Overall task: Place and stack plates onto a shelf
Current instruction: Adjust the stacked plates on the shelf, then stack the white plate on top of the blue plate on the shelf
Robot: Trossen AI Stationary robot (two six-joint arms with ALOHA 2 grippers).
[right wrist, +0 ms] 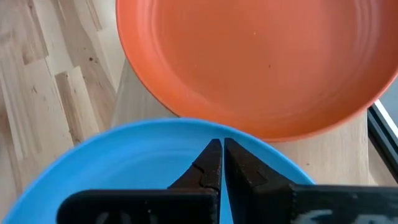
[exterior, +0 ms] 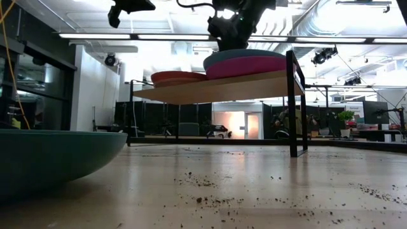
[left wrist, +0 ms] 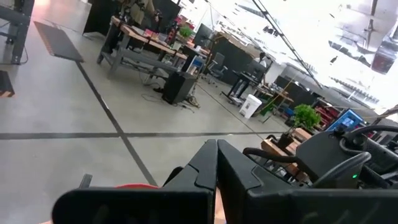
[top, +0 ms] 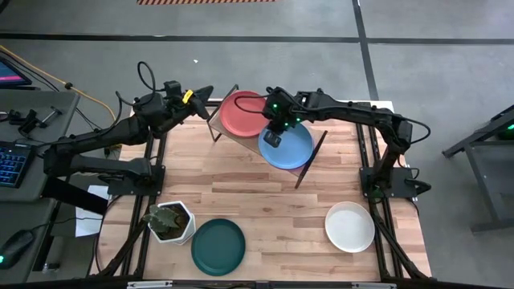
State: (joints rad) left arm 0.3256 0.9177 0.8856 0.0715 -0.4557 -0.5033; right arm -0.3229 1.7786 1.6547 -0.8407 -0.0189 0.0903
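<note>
The shelf [top: 228, 133] stands at the table's far middle. On it a red plate [top: 243, 114] lies at the left and a blue plate [top: 289, 149] at the right. In the low view the blue plate [exterior: 245, 53] rests on a magenta plate [exterior: 254, 67]. My right gripper [top: 275, 130] is shut and points down over the blue plate's far left part [right wrist: 155, 155]. My left gripper [top: 206, 95] is shut and empty, in the air off the shelf's far left corner. A dark green plate [top: 218, 245] and a white plate [top: 350, 226] lie on the table near its front. My right gripper points down with shut fingertips [right wrist: 211, 163] over the inside of the blue plate, near the rim that faces the red plate [right wrist: 249, 56]. I cannot tell whether the fingertips touch the plate. The plate lies flat on the stack.
A white hexagonal plant pot [top: 171, 221] stands at the near left, beside the green plate. The shelf's black wire legs [exterior: 294, 105] stand at its ends. Bare tabletop [top: 265, 197] lies between the shelf and the near plates.
</note>
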